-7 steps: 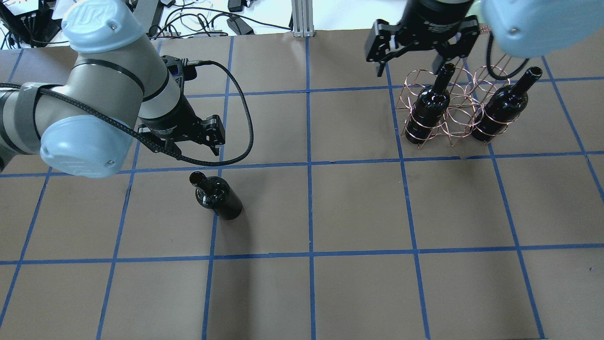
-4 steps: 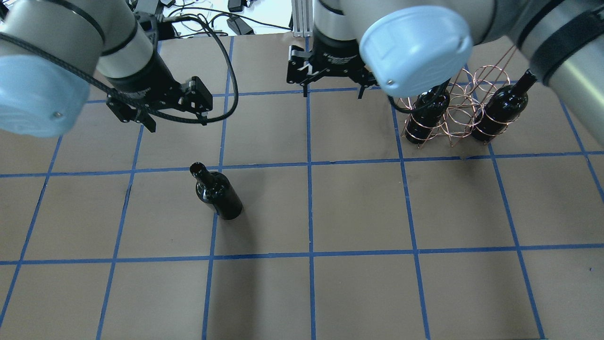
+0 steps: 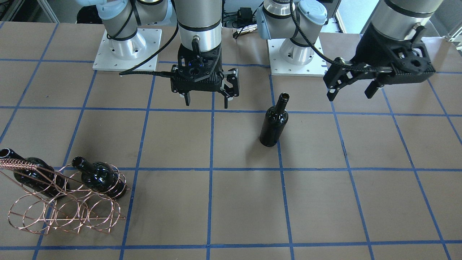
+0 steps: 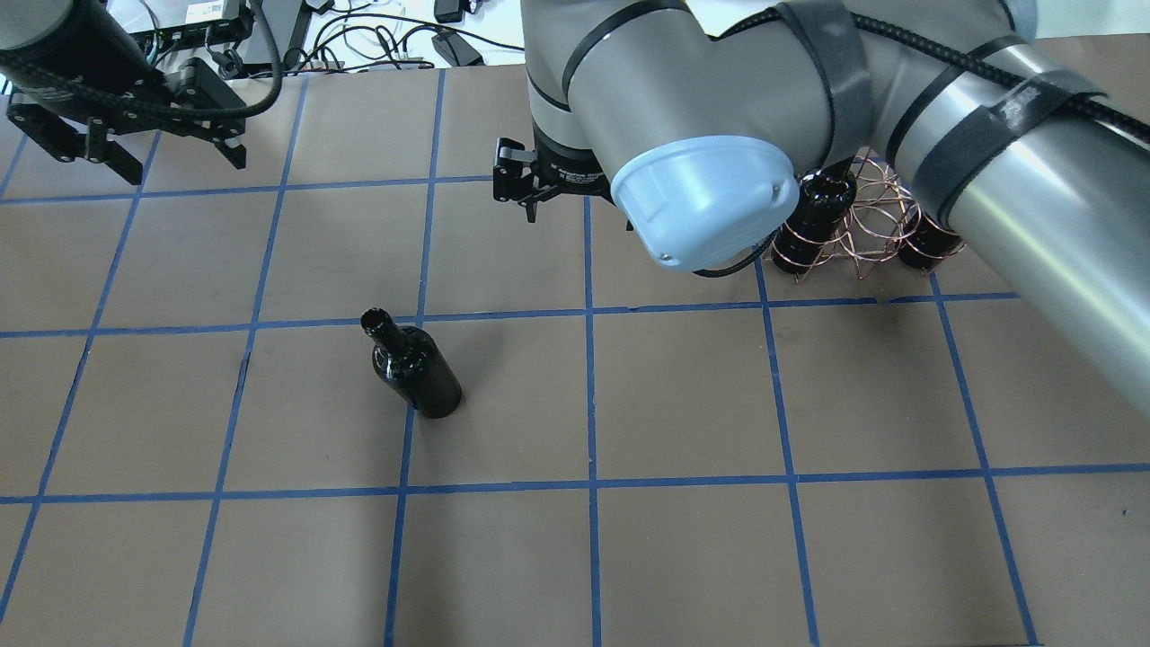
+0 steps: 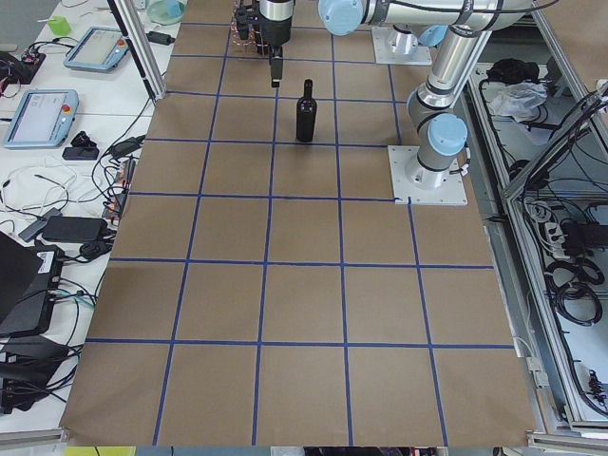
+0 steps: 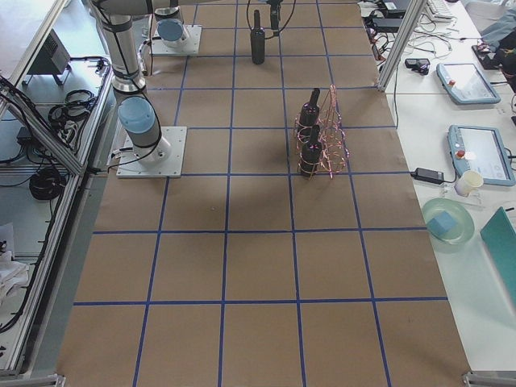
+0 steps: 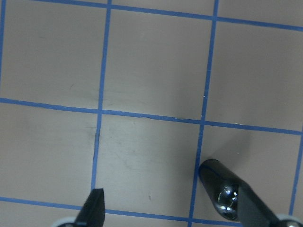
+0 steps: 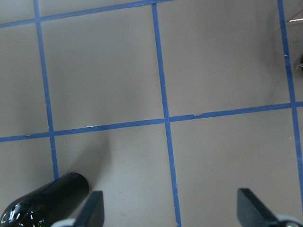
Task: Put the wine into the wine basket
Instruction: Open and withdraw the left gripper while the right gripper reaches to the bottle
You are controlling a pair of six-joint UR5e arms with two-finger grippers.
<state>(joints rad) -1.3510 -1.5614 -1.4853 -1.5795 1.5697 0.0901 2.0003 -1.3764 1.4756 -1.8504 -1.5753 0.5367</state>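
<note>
The wine bottle (image 4: 415,376) stands upright and alone on the brown table, left of centre; it also shows in the front view (image 3: 274,122). The copper wine basket (image 3: 65,211) stands at the far right in the overhead view (image 4: 858,229) and holds two look-alike bottles (image 3: 99,178) (image 3: 34,177). My left gripper (image 3: 350,94) is open and empty, raised behind and to the left of the bottle (image 7: 215,179). My right gripper (image 3: 207,102) is open and empty over the table's middle, between bottle and basket. The bottle shows at the lower left of the right wrist view (image 8: 47,203).
Blue tape lines grid the table. My right arm's elbow (image 4: 710,202) hides part of the basket in the overhead view. The two arm bases (image 3: 126,47) (image 3: 296,50) stand on the robot's side. Cables (image 4: 395,45) lie beyond the far edge.
My right gripper has moved from above the basket leftward to the table's middle. My left gripper has drawn back and left, away from the standing bottle. Both stay open.
</note>
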